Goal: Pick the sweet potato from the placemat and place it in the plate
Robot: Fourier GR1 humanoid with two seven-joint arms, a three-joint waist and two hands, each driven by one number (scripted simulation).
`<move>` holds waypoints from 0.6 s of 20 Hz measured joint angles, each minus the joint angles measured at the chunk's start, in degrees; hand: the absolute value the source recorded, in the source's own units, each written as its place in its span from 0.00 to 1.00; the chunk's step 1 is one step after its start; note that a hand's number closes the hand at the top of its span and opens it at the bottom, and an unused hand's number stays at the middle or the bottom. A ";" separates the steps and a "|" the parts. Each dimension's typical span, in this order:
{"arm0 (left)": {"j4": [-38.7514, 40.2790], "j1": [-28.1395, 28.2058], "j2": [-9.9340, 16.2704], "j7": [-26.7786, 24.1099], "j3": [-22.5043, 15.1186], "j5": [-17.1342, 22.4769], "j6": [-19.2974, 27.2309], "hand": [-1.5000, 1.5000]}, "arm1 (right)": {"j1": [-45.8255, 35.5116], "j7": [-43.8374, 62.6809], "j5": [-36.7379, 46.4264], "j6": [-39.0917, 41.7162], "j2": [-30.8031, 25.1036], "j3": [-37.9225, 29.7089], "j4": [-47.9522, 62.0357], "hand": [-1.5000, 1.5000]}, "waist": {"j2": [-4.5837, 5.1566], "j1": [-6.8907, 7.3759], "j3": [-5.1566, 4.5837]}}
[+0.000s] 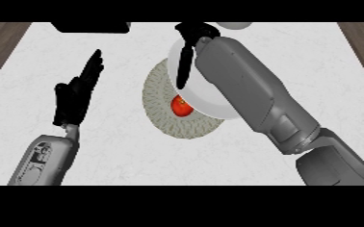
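The right hand, fingers seemingly curled but hard to read, hangs over the plate; the sweet potato lies just toward the desk's near edge from it, on the placemat.

You have one view only, taken from the robot's head and looking steeply down onto the white counter. It faces away from the robot's body, so both forearms enter from the lower edge. The left hand shows at the view's left, the right hand at upper centre; the view is not mirrored. It sits close: the counter fills nearly the whole width, with strips of wooden floor at the upper corners. No second view shares the scene.
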 measured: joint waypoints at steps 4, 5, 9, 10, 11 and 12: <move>-1.04 0.94 0.08 -0.03 0.50 0.08 -0.97 0.50 | -0.03 -1.35 1.93 2.13 0.97 -0.38 3.78 0.00 | 0.06 0.18 0.00; -0.45 0.44 0.09 -0.44 0.79 -0.08 -1.10 0.50 | -0.09 -1.77 2.56 2.30 1.50 -0.33 4.89 0.00 | 0.11 0.19 0.00; -0.65 0.73 -0.45 -0.46 0.73 -0.73 -1.23 0.50 | 1.22 -3.23 4.25 2.22 3.10 0.46 8.43 0.00 | 0.21 0.54 0.00; -0.42 0.60 -0.20 -0.55 1.16 -0.57 -1.68 0.50 | 1.71 -3.49 4.39 2.23 3.34 0.66 8.91 0.00 | 0.21 0.58 0.00; -1.39 0.36 -0.11 0.46 1.03 -0.69 -1.79 0.50 | 2.07 -4.58 4.97 2.04 3.50 0.68 10.07 0.00 | 0.24 0.67 0.00; -1.83 0.79 -0.27 0.55 0.97 -0.68 -2.00 0.50 | 2.55 -4.73 5.07 2.23 3.65 0.93 10.19 0.00 | 0.22 0.69 0.01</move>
